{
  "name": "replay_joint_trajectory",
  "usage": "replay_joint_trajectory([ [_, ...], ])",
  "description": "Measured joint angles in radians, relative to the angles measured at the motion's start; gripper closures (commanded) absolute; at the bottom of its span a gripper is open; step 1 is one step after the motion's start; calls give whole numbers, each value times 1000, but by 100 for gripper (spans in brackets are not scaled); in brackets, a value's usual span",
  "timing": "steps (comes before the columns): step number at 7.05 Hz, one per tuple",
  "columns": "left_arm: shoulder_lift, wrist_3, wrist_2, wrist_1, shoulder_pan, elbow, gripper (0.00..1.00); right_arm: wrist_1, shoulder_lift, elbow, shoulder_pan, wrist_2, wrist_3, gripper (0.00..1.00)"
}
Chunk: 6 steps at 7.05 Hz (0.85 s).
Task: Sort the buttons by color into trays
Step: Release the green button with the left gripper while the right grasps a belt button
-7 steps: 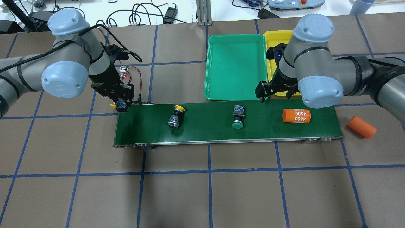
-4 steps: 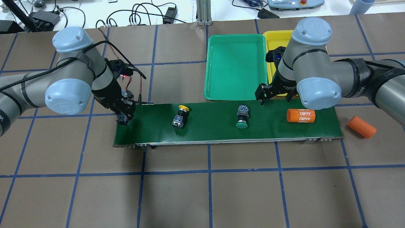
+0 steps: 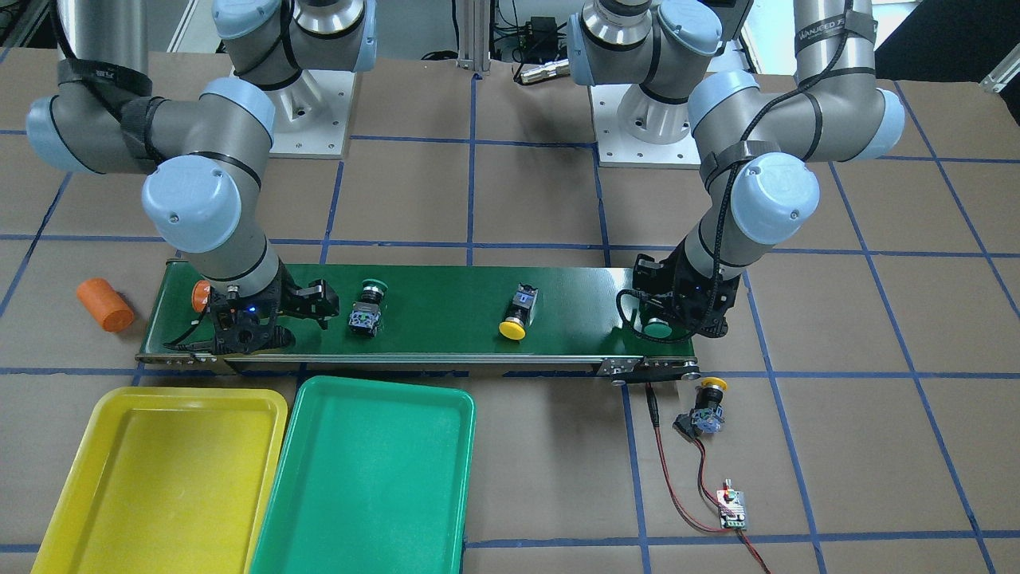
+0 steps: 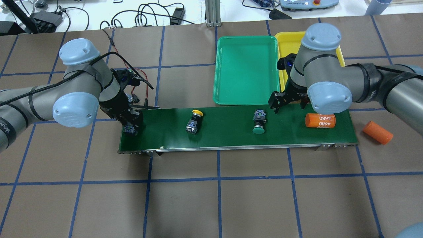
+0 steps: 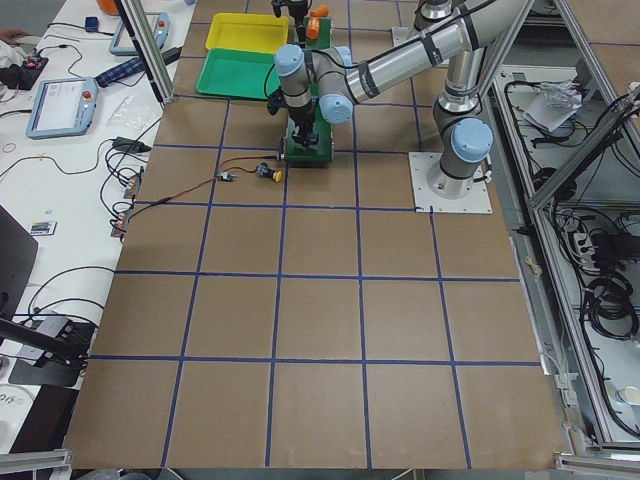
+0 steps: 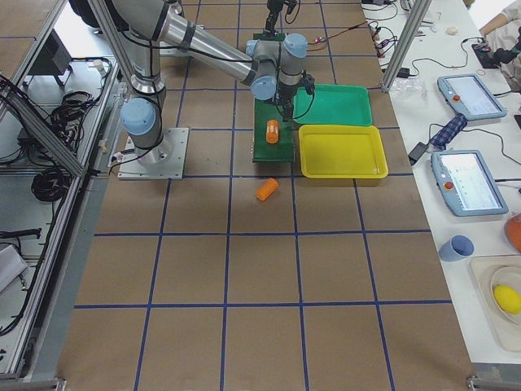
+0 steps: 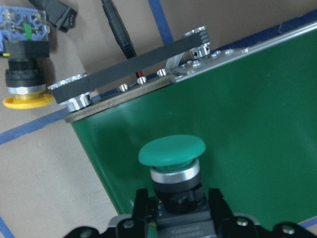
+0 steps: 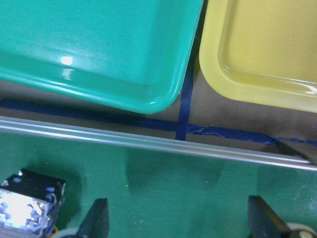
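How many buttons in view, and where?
4: green button in the left end effector at the belt end, yellow button on the table nearby, second yellow button mid-belt, second green button farther along.

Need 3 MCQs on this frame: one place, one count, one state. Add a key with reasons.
1. Where is the yellow button that is off the belt?
A. In the yellow tray
B. On the table, just past the belt's end
C. In the green tray

2. How many orange cylinders are in view?
A. One
B. Two
C. Three

3. The left claw is:
A. open and empty
B. shut on a yellow button
C. shut on a green button

Key:
1 B, it lies on the brown table beside the belt's end.
2 B, one is on the belt and one is on the table.
3 C, the left wrist view shows it clamped on the body under the green cap.
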Motion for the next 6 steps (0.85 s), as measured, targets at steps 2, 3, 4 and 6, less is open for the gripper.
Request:
replay_joint_trajectory([
  [2, 10, -9, 1, -8, -1, 5, 0, -1, -9, 0, -1, 5, 37, 0],
  [3, 13, -15, 1, -6, 0, 20, 0, 0, -24, 0, 2, 6, 75, 0],
  [4, 9, -14, 11, -5, 10, 50, 0, 2, -39, 2, 5, 6, 97, 0],
  [6, -25, 25, 50, -15, 64, 140, 0, 2, -47, 6, 28, 1, 119, 0],
])
